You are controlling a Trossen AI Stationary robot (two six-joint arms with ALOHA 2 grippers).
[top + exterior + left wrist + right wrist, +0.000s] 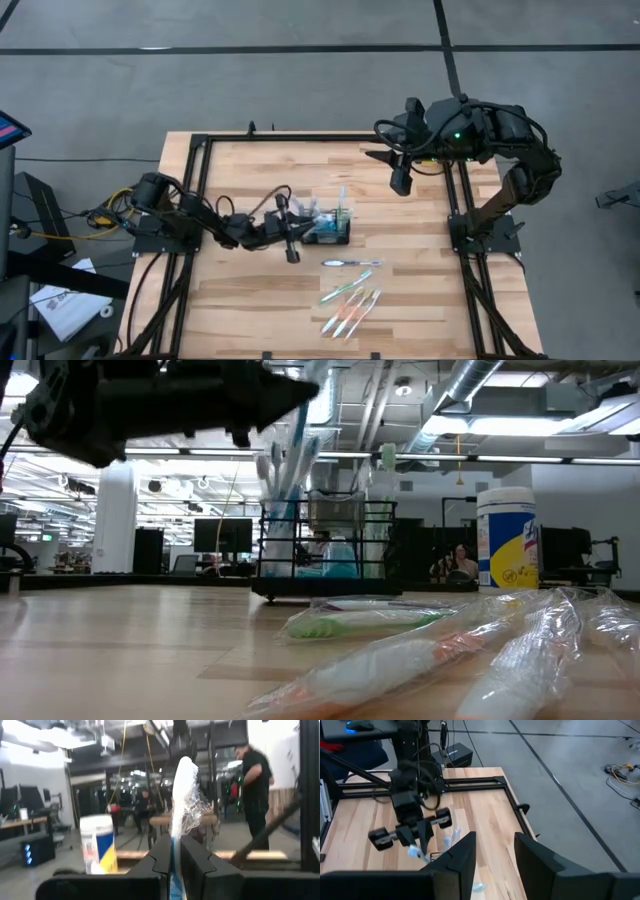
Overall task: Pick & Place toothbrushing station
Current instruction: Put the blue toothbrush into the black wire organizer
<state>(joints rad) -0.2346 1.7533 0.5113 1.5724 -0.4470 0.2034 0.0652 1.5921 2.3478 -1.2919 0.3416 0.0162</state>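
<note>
My left gripper (pixel 171 865) is pinched tight on a wrapped toothbrush (pixel 184 795), which stands upright between the fingers. In the high view that gripper (pixel 291 237) sits just left of the toothbrushing station (pixel 330 225), with the arm stretched low across the table from the left edge. My right gripper (pixel 401 178) hangs raised over the far right part of the table, well apart from the station; its fingers (pixel 462 855) stand partly apart with nothing between them. The brush's lower end is hidden behind my left fingers. From the low view the station (pixel 325 550) already holds upright brushes, though I cannot tell which compartments. Five wrapped toothbrushes (pixel 350 300) lie near of it, leaving bare wood (pixel 250 310) toward the near-left.
</note>
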